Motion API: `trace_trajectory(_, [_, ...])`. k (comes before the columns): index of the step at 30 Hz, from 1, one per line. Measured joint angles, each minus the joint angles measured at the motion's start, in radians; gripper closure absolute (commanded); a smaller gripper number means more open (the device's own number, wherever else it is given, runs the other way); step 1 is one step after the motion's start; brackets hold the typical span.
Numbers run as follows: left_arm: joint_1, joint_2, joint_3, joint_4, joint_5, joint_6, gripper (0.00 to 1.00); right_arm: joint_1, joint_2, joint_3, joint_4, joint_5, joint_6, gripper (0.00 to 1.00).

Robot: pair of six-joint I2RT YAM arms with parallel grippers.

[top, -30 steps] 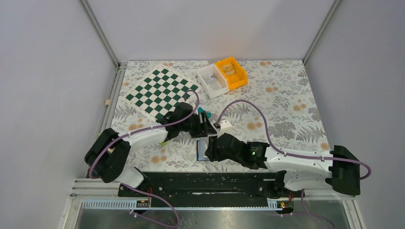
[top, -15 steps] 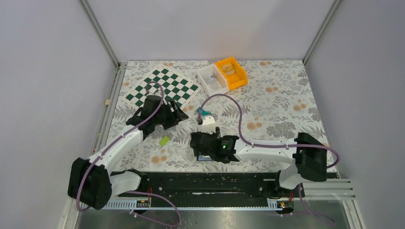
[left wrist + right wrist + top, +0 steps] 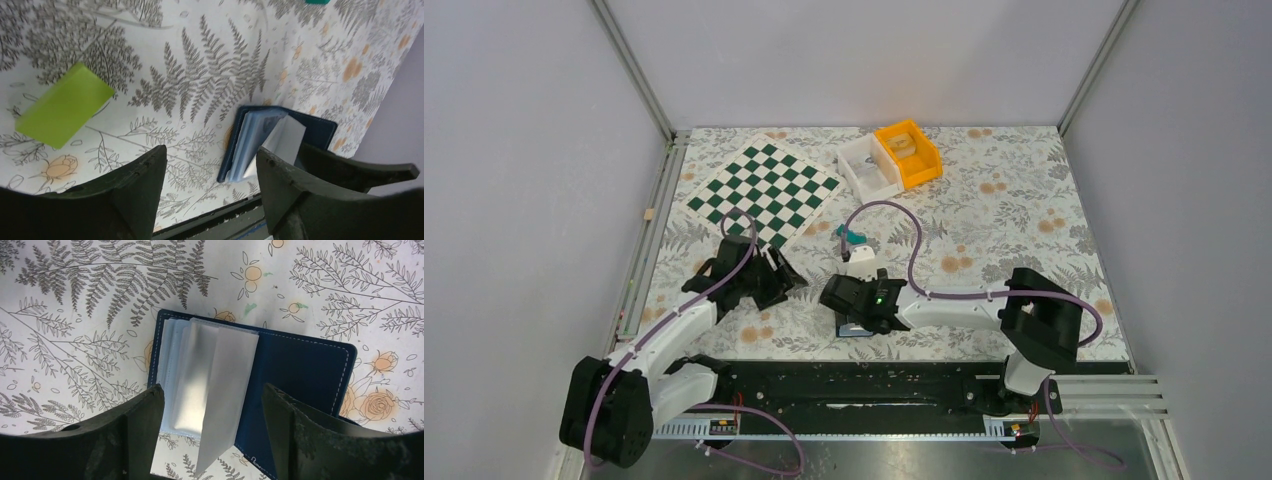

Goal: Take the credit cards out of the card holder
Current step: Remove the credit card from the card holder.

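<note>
I am hanging my open right claw (image 3: 211,388) over the open card holder (image 3: 300,370) to pinch the credit cards (image 3: 197,365). My left claw (image 3: 211,149) is sitting open and empty, further left.

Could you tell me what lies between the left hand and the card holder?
Nothing but bare fern-print cloth, seen in the left wrist view between the left hand and the open card holder; the lime-green block sits to one side.

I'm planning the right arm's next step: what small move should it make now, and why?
Probably lower the open right gripper and close on the pale card that tilts up from the open wallet. The jaws stand on either side of that card, and nothing is held yet.
</note>
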Motion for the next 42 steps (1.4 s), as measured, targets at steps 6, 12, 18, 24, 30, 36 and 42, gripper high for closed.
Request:
trace_trajectory(6, [0.000,0.000,-0.080,0.036,0.059,-0.019,0.36,-0.027,0.015,-0.035,0.046,-0.035,0.018,0.22])
trace_trajectory(12, [-0.022,0.000,-0.097,0.067,0.085,-0.025,0.37,-0.039,0.043,-0.053,0.088,-0.051,0.041,0.29])
trace_trajectory(18, [-0.055,0.003,-0.097,0.075,0.085,-0.023,0.37,-0.043,0.028,-0.098,0.159,-0.051,0.063,0.35])
trace_trajectory(24, [-0.089,0.024,-0.097,0.082,0.082,-0.023,0.37,-0.056,-0.011,-0.163,0.232,-0.069,0.063,0.33])
trace_trajectory(30, [-0.120,0.037,-0.097,0.082,0.077,-0.023,0.37,-0.071,-0.032,-0.192,0.269,-0.099,0.053,0.49])
trace_trajectory(36, [-0.146,0.045,-0.090,0.093,0.073,-0.025,0.37,-0.084,-0.058,-0.229,0.305,-0.122,0.048,0.46])
trace_trajectory(42, [-0.183,0.066,-0.081,0.119,0.074,-0.033,0.37,-0.093,-0.076,-0.255,0.332,-0.155,0.037,0.53])
